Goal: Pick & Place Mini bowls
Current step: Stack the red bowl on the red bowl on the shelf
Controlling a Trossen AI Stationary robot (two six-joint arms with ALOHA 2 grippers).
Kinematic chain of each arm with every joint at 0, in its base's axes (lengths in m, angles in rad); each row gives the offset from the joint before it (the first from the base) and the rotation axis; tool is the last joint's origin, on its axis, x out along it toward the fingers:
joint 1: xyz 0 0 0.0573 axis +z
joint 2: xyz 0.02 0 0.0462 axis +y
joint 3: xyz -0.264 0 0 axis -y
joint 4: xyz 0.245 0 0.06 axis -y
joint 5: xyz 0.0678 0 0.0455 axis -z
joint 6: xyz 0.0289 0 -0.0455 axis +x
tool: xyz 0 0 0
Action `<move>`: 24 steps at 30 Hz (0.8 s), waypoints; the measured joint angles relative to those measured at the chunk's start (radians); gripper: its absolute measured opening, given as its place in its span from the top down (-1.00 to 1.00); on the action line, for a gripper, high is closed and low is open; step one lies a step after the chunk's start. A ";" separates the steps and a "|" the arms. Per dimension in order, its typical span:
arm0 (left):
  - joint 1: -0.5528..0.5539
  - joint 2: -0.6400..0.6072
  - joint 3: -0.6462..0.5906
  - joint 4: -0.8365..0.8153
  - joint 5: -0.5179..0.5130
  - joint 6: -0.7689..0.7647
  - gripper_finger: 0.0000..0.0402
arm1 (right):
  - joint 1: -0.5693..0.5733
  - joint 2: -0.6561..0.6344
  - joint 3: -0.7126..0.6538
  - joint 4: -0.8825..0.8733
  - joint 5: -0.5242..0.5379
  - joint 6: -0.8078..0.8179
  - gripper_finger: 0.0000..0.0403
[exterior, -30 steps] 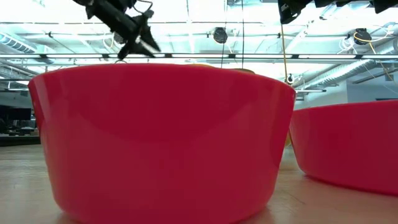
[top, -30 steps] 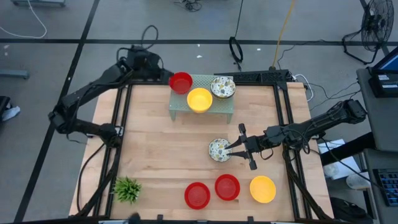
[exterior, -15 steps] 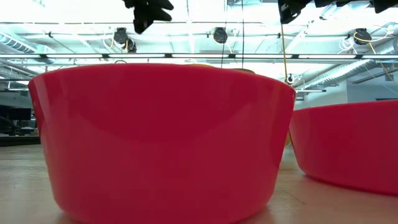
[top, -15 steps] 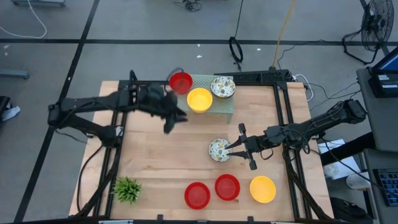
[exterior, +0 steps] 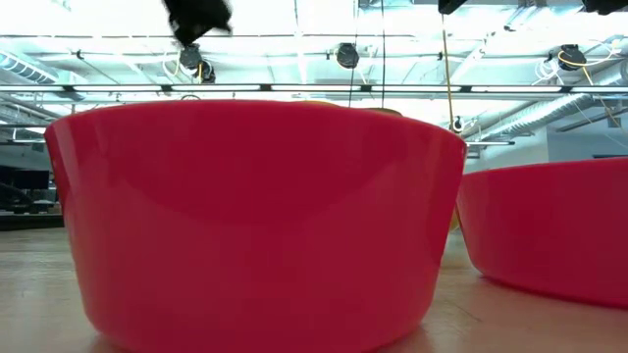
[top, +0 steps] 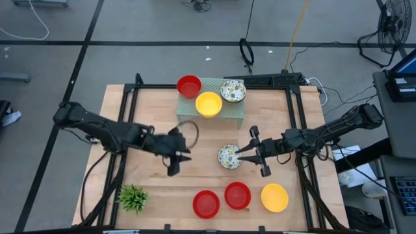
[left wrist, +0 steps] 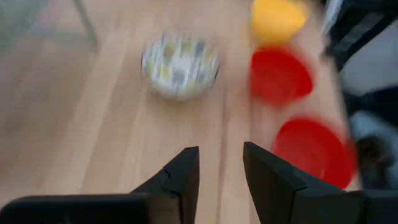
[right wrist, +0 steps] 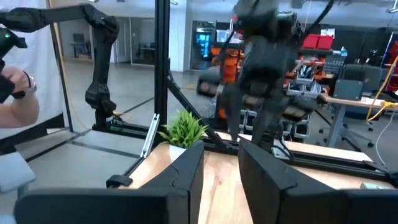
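On the table a speckled bowl sits alone; it also shows in the left wrist view as the speckled bowl. Near the front edge stand two red bowls and a yellow bowl. A red bowl, a yellow bowl and a speckled bowl rest on the mesh stand. My right gripper is held level high above the lone speckled bowl's right rim, its fingers a narrow gap apart with only wood between them. My left gripper, narrowly open, hovers left of that bowl.
A green spiky plant stands at the near left corner. In the low view one red bowl fills the front and another red bowl sits to its right. A black frame runs along the table's sides. A person's hand shows beyond the table.
My left arm has swung fast from the far left corner beside the stand, toward the near edge and the table's middle, ending left of the lone speckled bowl. My right arm has risen a little in the low view. No bowl has moved.
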 joint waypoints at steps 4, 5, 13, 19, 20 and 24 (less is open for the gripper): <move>-0.050 0.014 -0.052 0.063 -0.075 -0.062 0.37 | 0.000 0.000 0.000 0.025 0.000 0.002 0.56; -0.063 0.016 -0.069 0.066 -0.090 -0.074 0.37 | 0.000 0.000 0.000 0.038 0.000 0.016 0.56; -0.115 0.019 -0.223 0.297 -0.117 -0.130 0.37 | 0.000 0.000 0.000 0.065 -0.002 0.252 0.56; -0.133 0.024 -0.340 0.525 -0.116 -0.131 0.37 | 0.000 0.000 0.000 -0.027 -0.051 0.297 0.56; -0.133 0.027 -0.356 0.560 -0.115 -0.138 0.37 | 0.000 0.000 0.000 -0.044 -0.058 0.320 0.56; -0.140 0.024 -0.394 0.647 -0.116 -0.190 0.37 | 0.000 0.000 0.000 -0.110 -0.151 0.379 0.56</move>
